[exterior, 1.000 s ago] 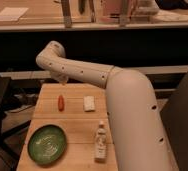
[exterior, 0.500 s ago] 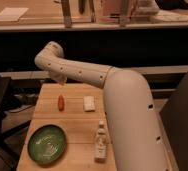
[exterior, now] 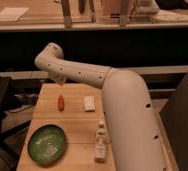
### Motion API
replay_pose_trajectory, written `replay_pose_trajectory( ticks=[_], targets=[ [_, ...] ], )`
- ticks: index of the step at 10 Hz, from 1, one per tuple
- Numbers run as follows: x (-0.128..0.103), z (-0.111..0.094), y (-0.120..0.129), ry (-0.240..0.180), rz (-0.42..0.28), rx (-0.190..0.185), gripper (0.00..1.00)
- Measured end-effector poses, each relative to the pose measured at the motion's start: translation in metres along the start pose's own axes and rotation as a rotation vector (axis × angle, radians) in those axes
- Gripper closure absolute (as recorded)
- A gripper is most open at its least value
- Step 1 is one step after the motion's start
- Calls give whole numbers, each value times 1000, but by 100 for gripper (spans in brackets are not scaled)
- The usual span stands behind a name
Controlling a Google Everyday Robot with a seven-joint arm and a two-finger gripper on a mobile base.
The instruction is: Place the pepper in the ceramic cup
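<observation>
Pepper (exterior: 61, 102) is lying on the wooden table (exterior: 77, 125), far-left part, long axis running near-to-far, with the white block (exterior: 89, 103) near on its right. Gripper (exterior: 61, 80) is hanging under the bent arm (exterior: 87, 75), just on the far side of the pepper and apart from it. Released or clenched: cannot tell. The pepper is not being grasped. Green plate (exterior: 47, 144) is sitting near-left. Clear bottle (exterior: 101, 142) is standing near-centre, close against the arm's thick link. Ceramic cup is not showing in this view; the arm may be hiding it.

Risks, as judgement only:
- The pepper is small and rounded, so a descent landing off-centre is likely sending it rolling or skidding left, toward the table edge.
- A closing line running along its length, not across, is likely squeezing it out.
- The bottle is looking tall and tippy; any swing of the thick link is threatening to topple it.
- With the cup unseen, the carry path is going unverified.
</observation>
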Motion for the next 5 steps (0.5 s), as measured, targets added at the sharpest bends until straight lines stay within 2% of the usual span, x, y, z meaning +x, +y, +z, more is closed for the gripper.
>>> replay_pose_trajectory(
  ticks=[5],
  targets=[
    [0,3,-3,-22,-25,10,97]
  ],
)
